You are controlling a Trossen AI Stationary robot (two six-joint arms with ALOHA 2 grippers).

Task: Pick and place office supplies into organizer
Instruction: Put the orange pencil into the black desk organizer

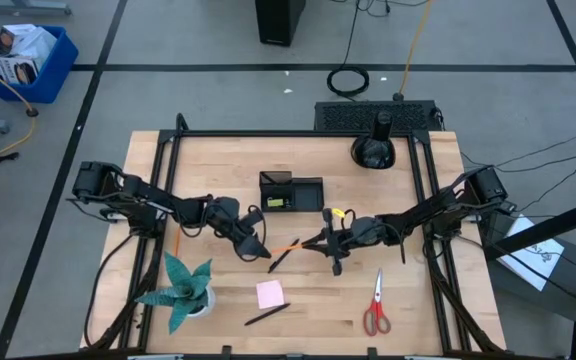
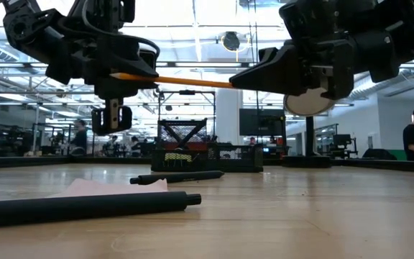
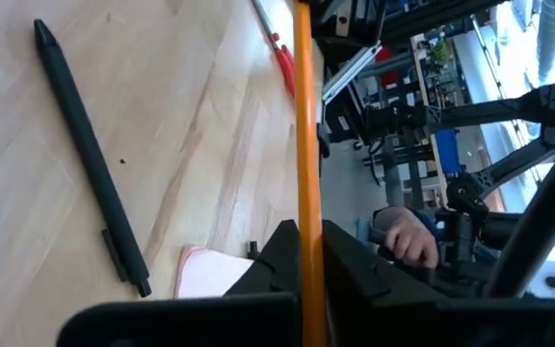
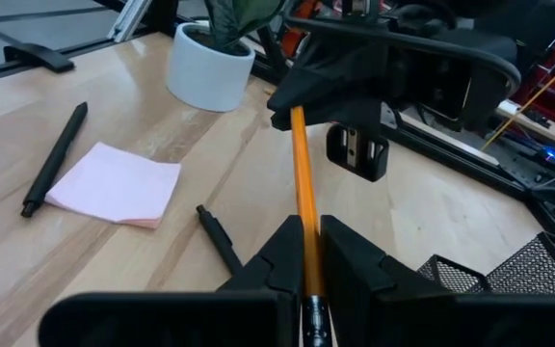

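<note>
Both grippers are clenched on one orange pencil (image 1: pixel 286 245), which hangs level above the middle of the counter (image 1: pixel 428 310). The left gripper (image 1: pixel 260 251) grasps its left end and the right gripper (image 1: pixel 320 241) its right end, so the two arms meet over the centre with only a short stretch of pencil bare between them.

The black mesh organizer (image 1: pixel 291 191) stands just beyond them, toward the far edge, with clear counter on both its sides. A black pen (image 1: pixel 280 260) lies on the wood directly beneath the pencil. Nearer the front edge sit the pink sticky-note pad (image 1: pixel 270 293) and a second black pen (image 1: pixel 266 315), close together. The red-handled scissors (image 1: pixel 376 305) lie well apart at the near right. A potted teal plant (image 1: pixel 182 288) fills the near-left corner, just beside the left arm. A round black domed object (image 1: pixel 374 150) sits at the far right edge.
</note>
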